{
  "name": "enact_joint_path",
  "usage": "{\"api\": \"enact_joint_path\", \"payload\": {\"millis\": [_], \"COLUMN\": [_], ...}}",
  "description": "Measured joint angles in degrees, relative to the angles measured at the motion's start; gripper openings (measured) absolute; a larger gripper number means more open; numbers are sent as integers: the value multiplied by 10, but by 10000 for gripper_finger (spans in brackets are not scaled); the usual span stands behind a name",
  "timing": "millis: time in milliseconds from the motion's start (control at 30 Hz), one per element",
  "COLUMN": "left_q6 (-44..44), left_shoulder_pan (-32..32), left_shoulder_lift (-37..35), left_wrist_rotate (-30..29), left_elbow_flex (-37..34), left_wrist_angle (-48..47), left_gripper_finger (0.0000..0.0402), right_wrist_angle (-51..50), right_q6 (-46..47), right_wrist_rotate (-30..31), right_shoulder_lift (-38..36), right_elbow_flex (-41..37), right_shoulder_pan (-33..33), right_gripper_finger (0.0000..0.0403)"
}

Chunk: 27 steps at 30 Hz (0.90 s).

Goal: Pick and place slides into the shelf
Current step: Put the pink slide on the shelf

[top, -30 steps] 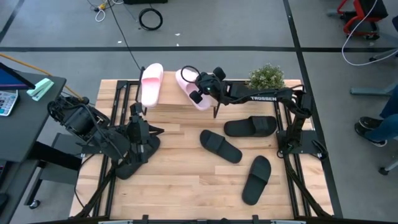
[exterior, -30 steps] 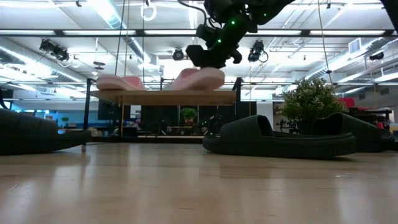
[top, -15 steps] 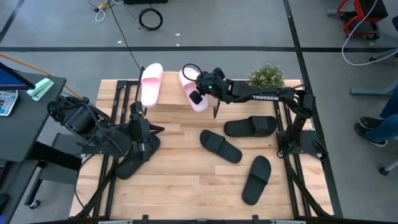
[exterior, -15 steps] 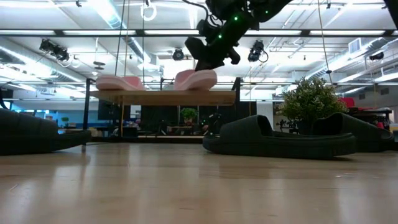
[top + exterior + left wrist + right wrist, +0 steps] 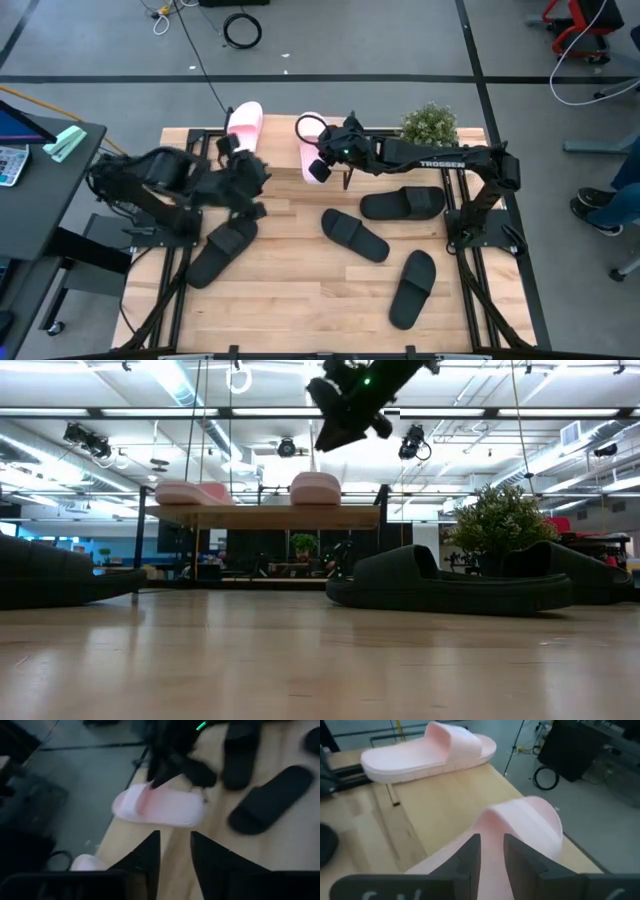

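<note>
Two pale pink slides lie sole-down on the shelf's top board at the far side. My right gripper hangs open just above the right-hand pink slide, clear of it in the low view. My left gripper stands open over the table by the shelf's near edge, with nothing between its fingers. A black slide lies flat on the table near the left arm. Three more black slides lie on the table at the right.
A small potted plant stands at the far right, beside the shelf. The shelf's thin black legs stand on the table. Bare wood lies along the table's near edge. A cable coil lies on the floor beyond the table.
My right gripper has turned the right-hand pink slide from slanted to straight on the shelf board, let go of it and risen clear. My left gripper has swung toward the shelf, opening; the black slide at the left stays flat on the table.
</note>
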Motion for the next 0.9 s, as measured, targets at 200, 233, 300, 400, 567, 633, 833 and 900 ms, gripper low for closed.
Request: {"api": "enact_joint_path", "payload": {"millis": [200, 233, 300, 400, 567, 633, 833, 900], "left_q6": [123, 126, 129, 164, 228, 248, 303, 303], "left_shoulder_pan": [102, 119, 151, 190, 235, 247, 278, 291], "left_shoulder_lift": [72, 87, 118, 165, 237, 259, 303, 309], "left_wrist_rotate": [0, 0, -1, 0, 1, 1, 1, 1], "left_elbow_flex": [0, 0, 0, 0, 0, 0, 0, 0], "left_wrist_angle": [12, 22, 38, 78, 148, 170, 198, 210], "left_gripper_finger": [158, 161, 166, 166, 167, 167, 167, 167], "right_wrist_angle": [-111, -139, -190, -251, -300, -307, -315, -318], "right_q6": [35, 44, 62, 82, 98, 98, 98, 98], "right_wrist_rotate": [-45, -55, -66, -66, -65, -65, -62, -57], "right_shoulder_lift": [-69, -81, -106, -139, -174, -182, -187, -185], "right_elbow_flex": [0, 0, 0, 0, 0, 0, 0, 0], "right_shoulder_pan": [37, 45, 61, 87, 122, 131, 144, 146], "right_gripper_finger": [90, 90, 90, 90, 90, 90, 90, 90]}}
